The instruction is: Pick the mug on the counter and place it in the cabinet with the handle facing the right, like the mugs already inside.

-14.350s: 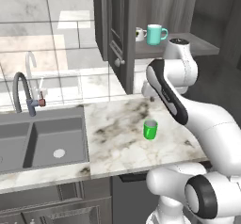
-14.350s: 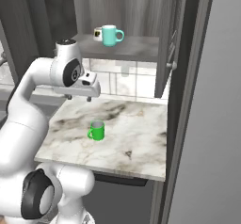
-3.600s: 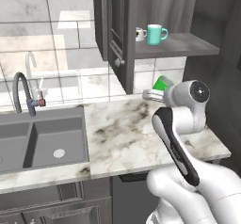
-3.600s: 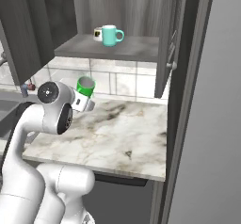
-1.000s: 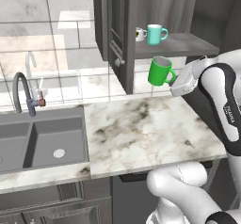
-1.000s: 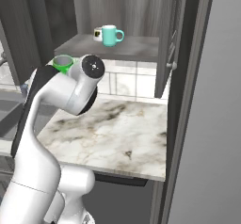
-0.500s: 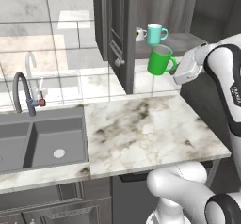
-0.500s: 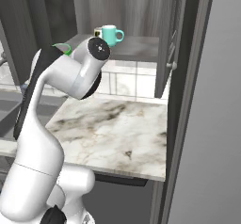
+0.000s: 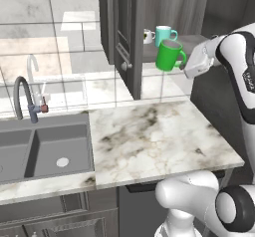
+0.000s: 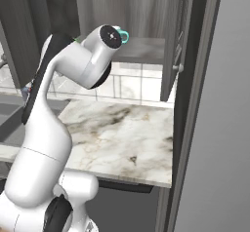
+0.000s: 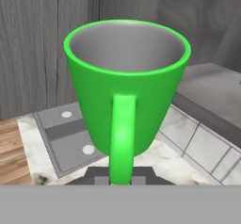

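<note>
We see a grey double sink (image 9: 47, 144) set left of the marble, drain in its right basin. A dark curved faucet (image 9: 26, 99) with a red-marked lever stands behind it. White tiled wall (image 9: 55, 37) runs behind, with a bright window reflection. Dark lower cabinet fronts (image 9: 60, 221) sit under the sink. A tall grey panel (image 10: 215, 128) fills the right side.

Green mug (image 9: 169, 55) held aloft, apparently tilted, before the cabinet (image 9: 199, 41) shelf.
</note>
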Robot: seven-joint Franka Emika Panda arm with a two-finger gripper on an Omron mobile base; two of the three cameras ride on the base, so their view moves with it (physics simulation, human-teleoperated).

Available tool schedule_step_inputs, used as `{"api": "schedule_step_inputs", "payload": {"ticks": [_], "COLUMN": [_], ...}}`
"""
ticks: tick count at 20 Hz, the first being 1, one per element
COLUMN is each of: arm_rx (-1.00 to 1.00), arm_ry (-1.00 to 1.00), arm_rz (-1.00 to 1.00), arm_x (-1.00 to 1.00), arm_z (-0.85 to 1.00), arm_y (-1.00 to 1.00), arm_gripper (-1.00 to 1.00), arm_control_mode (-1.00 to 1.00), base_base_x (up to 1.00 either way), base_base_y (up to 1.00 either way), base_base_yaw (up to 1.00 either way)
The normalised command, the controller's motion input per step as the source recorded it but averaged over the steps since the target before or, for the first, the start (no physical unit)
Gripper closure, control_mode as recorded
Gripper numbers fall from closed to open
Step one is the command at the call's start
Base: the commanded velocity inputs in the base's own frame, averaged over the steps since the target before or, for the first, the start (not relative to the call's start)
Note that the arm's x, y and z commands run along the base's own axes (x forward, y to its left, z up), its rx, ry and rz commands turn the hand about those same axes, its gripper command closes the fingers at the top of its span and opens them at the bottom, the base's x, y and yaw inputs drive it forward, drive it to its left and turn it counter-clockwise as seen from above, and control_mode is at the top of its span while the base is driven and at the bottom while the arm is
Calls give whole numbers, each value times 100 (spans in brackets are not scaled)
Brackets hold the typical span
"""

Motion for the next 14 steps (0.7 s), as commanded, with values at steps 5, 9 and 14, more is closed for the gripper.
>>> {"api": "schedule_step_inputs", "payload": {"ticks": [5,9,14], "arm_rx": [0,1,2], "arm_ry": [0,0,0], "arm_rz": [3,7,10], "arm_x": [38,36,32], "arm_z": [0,3,18], "arm_y": [-13,-3,0], "arm_gripper": [100,100,100], "arm_control_mode": [-100,-100,-100], "base_base_x": [0,0,0], "base_base_y": [0,0,0], "base_base_yaw": [0,0,0]}}
